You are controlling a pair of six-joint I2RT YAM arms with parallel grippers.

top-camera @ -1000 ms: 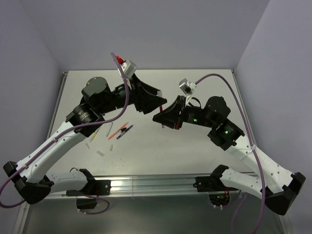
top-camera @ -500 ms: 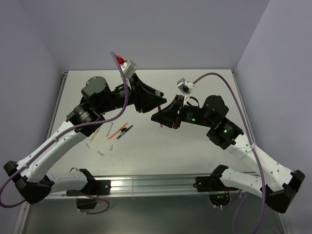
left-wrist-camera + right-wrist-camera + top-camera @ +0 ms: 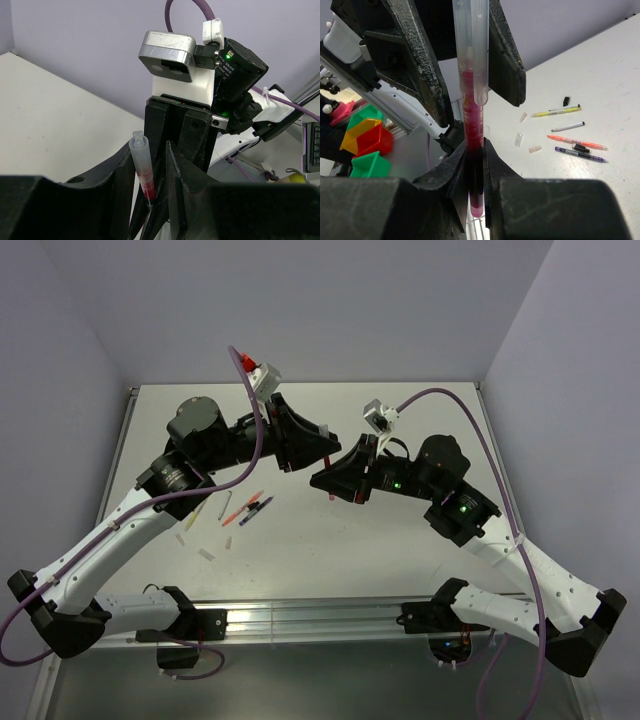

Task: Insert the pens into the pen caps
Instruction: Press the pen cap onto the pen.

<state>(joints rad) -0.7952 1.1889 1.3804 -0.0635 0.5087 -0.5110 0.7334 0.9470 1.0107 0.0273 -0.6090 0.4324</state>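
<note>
My right gripper is clamped tight on the lower barrel of the red pen, just as it was a second ago. A clear pen cap sits over the pen's other end, with red showing through its lower part. The left gripper straddles that cap, and its fingers have drawn in a good deal over the last second. One finger looks to be against the tube and the other shows a sliver of gap, so I cannot tell whether it truly grips. From above, my right arm has nudged toward the left one, and the two grippers nearly meet over the table.

The fingers are black, grainy plastic tapering to wedges. The cap is a smooth translucent tube with a slightly flared rim, and the pen barrel is glossy deep red.

Further out on the matte pale table lie a yellow pen, a white-black pen, an orange pen and a purple pen, roughly parallel. A black cap lies just beyond the yellow one. A second black cap lies between the orange and purple pens. Three loose clear caps are scattered near their ends.
</note>
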